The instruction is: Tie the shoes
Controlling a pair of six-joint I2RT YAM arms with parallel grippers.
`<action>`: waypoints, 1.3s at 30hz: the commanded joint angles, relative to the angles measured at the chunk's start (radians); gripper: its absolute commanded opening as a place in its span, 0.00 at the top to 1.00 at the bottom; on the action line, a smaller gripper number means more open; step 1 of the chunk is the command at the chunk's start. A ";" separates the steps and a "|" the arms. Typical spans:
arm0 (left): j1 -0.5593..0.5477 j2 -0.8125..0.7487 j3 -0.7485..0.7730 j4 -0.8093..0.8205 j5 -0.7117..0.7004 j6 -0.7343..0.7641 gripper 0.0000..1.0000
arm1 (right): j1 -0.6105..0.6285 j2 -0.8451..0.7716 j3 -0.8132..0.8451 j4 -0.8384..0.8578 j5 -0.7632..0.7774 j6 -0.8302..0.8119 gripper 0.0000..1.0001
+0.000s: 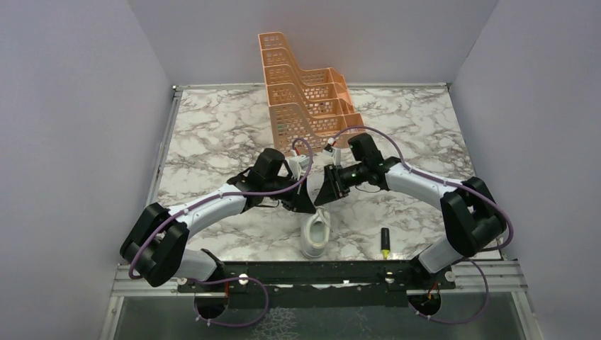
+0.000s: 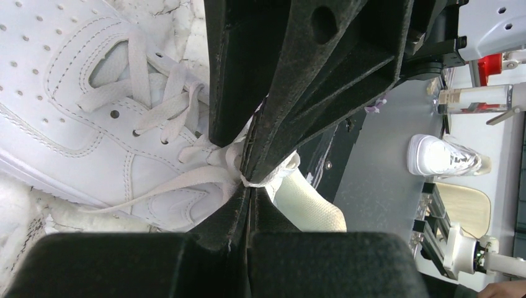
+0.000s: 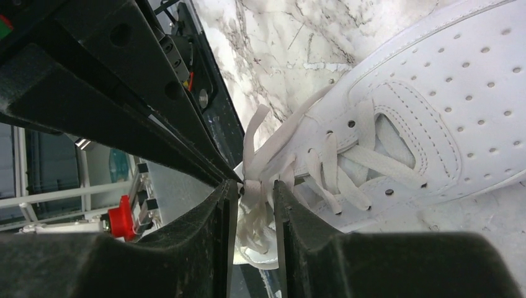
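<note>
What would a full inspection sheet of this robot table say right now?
Surface: white-grey marble-pattern tabletop.
Job's things: all-white low-top sneaker near the front edge; white laces loose, gathered between the grippers.
Clutter: orange plastic tiered rack at the back; black-and-yellow marker right of the sneaker.
Grippers: left gripper shut on the laces; right gripper straddles them, grip unclear.
Cables: purple cables run along both arms.
Surroundings: plain pale walls on three sides.
</note>
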 commanded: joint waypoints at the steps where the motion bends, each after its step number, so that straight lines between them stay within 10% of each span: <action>1: -0.019 -0.011 -0.008 -0.014 0.024 0.003 1.00 | 0.016 0.030 0.020 -0.002 -0.029 0.009 0.69; 10: -0.019 -0.014 -0.008 -0.029 0.018 0.008 1.00 | 0.014 -0.008 0.007 -0.001 0.030 0.029 0.95; 17: 0.033 -0.148 0.001 -0.173 -0.056 -0.036 0.57 | 0.015 -0.023 -0.020 0.030 0.021 0.034 0.99; 23: 0.177 -0.313 -0.098 -0.194 -0.070 -0.181 0.42 | 0.015 -0.009 -0.004 0.018 0.016 0.022 0.99; 39: 0.226 -0.109 -0.314 0.274 0.131 -0.403 0.40 | 0.015 -0.005 0.005 0.019 -0.002 0.030 0.99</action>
